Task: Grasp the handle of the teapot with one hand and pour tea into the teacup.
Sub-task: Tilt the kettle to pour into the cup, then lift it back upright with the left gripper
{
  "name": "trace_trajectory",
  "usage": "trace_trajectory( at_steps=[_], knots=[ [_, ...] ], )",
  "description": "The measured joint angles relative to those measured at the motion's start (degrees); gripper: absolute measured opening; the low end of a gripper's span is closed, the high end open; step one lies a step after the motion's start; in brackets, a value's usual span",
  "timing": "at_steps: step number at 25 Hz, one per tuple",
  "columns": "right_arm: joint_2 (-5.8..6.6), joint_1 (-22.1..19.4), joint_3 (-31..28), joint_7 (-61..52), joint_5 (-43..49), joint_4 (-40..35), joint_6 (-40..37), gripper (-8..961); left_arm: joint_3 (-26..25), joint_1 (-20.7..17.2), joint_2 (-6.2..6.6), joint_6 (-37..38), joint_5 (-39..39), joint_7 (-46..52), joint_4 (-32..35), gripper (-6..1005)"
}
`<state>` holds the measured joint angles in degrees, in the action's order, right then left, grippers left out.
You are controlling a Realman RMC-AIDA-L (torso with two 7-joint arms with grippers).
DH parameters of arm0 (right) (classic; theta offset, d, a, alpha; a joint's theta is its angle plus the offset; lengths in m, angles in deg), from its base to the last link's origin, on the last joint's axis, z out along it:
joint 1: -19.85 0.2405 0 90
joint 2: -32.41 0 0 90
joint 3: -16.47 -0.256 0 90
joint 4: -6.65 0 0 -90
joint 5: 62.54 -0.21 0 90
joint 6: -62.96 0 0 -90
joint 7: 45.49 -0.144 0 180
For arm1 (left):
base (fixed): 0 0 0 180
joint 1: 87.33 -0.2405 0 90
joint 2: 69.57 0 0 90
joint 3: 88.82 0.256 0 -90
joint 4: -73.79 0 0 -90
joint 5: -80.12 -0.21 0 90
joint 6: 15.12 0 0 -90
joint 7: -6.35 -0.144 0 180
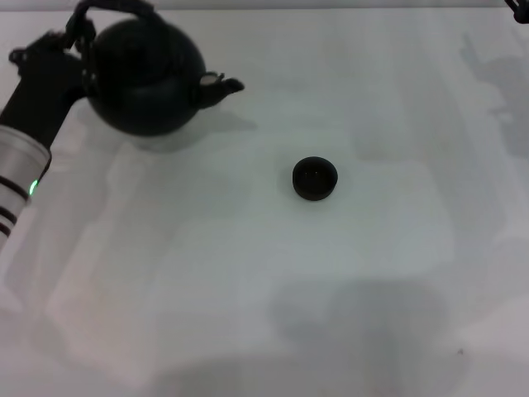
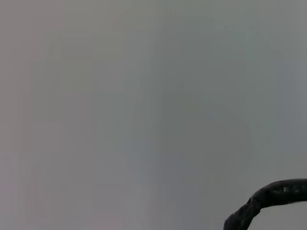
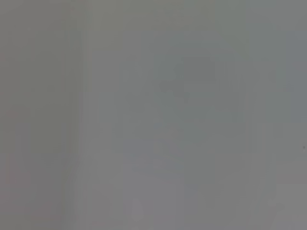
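The round matte-black teapot is at the far left of the white table, its short spout pointing right toward the teacup. Its arched handle rises to the frame's top edge. My left gripper comes in from the left and is shut on the left side of the handle. A piece of the rough handle also shows in the left wrist view. The small dark teacup stands alone mid-table, well to the right of the spout and nearer to me. Only a dark tip of my right gripper shows, at the far right corner.
The white table stretches bare around the cup. My left arm's silver forearm with a green light lies along the left edge. The right wrist view shows only plain grey surface.
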<state>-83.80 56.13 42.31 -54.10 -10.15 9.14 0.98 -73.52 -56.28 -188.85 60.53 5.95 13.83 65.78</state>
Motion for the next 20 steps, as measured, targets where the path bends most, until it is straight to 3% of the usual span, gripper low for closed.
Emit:
trace_trajectory(
  at_steps=[10,20],
  knots=[
    [0.02,0.0,0.0,0.0,0.0,0.0,0.0,875,0.1,4.9,0.01,2.7,-10.6,-11.3,1.8,91],
    [0.02,0.0,-0.8,0.0,0.0,0.1,0.0,875,0.2,6.2,-0.05,1.8,-15.2,-19.2,1.8,92]
  ],
)
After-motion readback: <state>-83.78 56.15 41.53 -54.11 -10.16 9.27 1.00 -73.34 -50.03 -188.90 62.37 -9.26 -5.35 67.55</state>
